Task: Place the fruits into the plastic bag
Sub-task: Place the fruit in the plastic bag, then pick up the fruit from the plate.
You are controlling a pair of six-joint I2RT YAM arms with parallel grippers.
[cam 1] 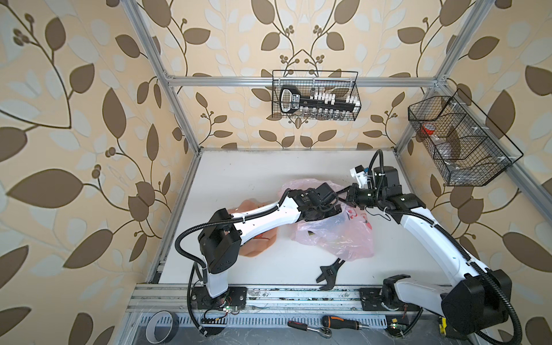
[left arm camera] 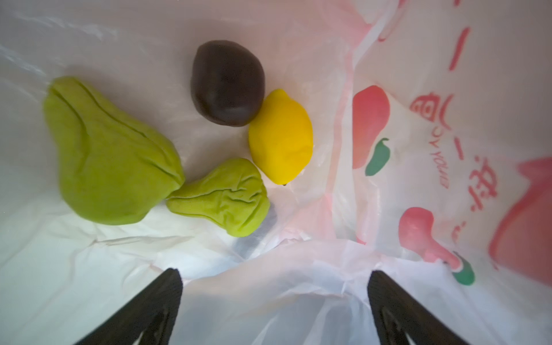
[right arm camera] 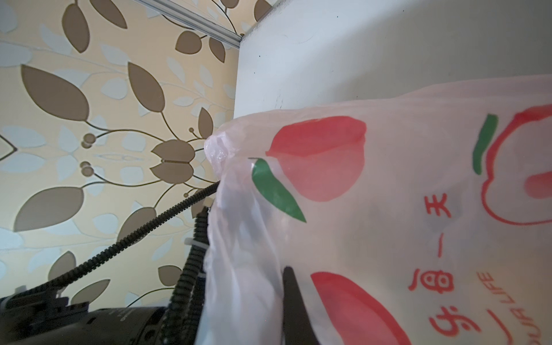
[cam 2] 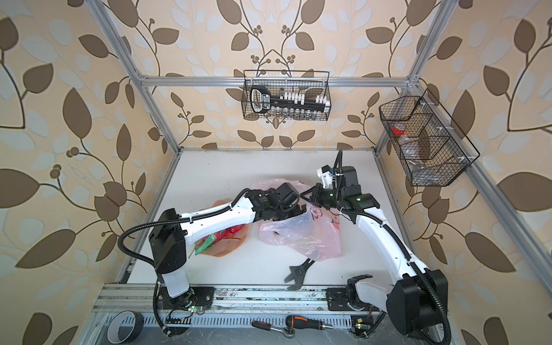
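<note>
The pale pink plastic bag (cam 1: 334,236) (cam 2: 301,236) lies mid-table with its mouth lifted. My right gripper (cam 1: 341,192) (right arm camera: 280,277) is shut on the bag's upper edge and holds it up. My left gripper (cam 1: 334,209) (left arm camera: 273,274) is inside the mouth, open, with only bag film between its fingers. In the left wrist view a dark purple fruit (left arm camera: 228,83), a yellow lemon (left arm camera: 280,137) and two green pieces (left arm camera: 107,149) (left arm camera: 224,197) lie inside the bag. In a top view red and long green pieces sit on the peach plate (cam 2: 227,249).
A black adjustable wrench (cam 1: 330,273) lies just in front of the bag. The left arm crosses above the plate. Wire baskets hang on the back wall (cam 1: 315,95) and the right wall (cam 1: 460,140). A screwdriver (cam 1: 343,322), a ratchet and a tape roll lie beyond the front rail.
</note>
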